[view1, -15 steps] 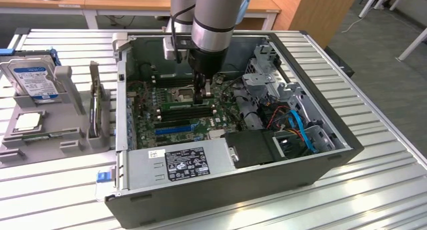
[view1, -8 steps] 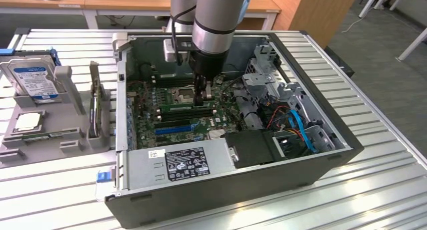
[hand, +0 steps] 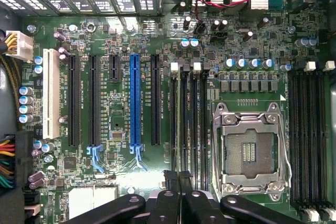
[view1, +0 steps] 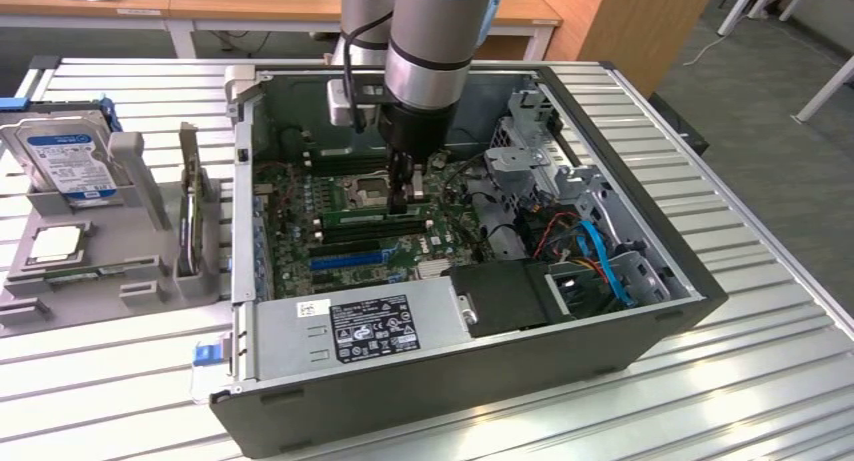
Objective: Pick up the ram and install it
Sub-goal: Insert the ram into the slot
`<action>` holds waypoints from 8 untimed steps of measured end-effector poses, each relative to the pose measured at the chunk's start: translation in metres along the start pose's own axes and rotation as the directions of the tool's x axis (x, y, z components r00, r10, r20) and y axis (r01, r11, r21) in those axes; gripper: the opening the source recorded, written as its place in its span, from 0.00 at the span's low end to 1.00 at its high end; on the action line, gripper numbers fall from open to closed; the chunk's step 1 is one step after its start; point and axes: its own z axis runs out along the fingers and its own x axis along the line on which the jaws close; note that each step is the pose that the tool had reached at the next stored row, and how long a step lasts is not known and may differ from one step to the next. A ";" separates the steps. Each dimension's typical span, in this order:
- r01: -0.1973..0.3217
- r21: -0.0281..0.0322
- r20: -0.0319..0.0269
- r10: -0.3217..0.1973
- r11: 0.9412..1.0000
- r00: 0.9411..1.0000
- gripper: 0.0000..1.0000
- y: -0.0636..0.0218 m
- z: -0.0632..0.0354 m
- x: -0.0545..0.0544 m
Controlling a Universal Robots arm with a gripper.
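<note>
The ram [view1: 360, 218] is a narrow green stick lying along the memory slots [hand: 189, 119], just beside the CPU socket [view1: 367, 189] inside the open computer case [view1: 667, 281]. My gripper [view1: 407, 199] reaches straight down into the case, its fingertips over the ram's end nearest the exterior view's right. In the wrist view my gripper [hand: 177, 179] shows its black fingers [hand: 169, 182] pressed together above the slots, with nothing visible between them. Whether the fingertips touch the ram I cannot tell. The empty CPU socket [hand: 249, 148] has its metal frame down.
At the exterior view's left, a grey holder [view1: 147, 281] carries a hard drive [view1: 60, 156], a square silver chip [view1: 56, 243] and an upright expansion card [view1: 194, 216]. The power supply [view1: 374, 326], drive cage [view1: 534, 161] and cables [view1: 594, 251] crowd the case. A blue slot [hand: 135, 100] runs beside the memory slots.
</note>
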 end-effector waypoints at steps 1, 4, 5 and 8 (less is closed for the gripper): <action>0.000 0.000 0.000 0.000 1.000 1.000 0.11 0.0000 0.0000 0.000; 0.000 0.000 0.000 0.000 1.000 1.000 0.11 0.0000 0.0008 0.000; 0.000 0.001 0.000 0.000 1.000 1.000 0.11 -0.0001 0.0015 0.000; 0.000 0.002 0.000 0.000 1.000 1.000 0.11 -0.0002 0.0040 0.000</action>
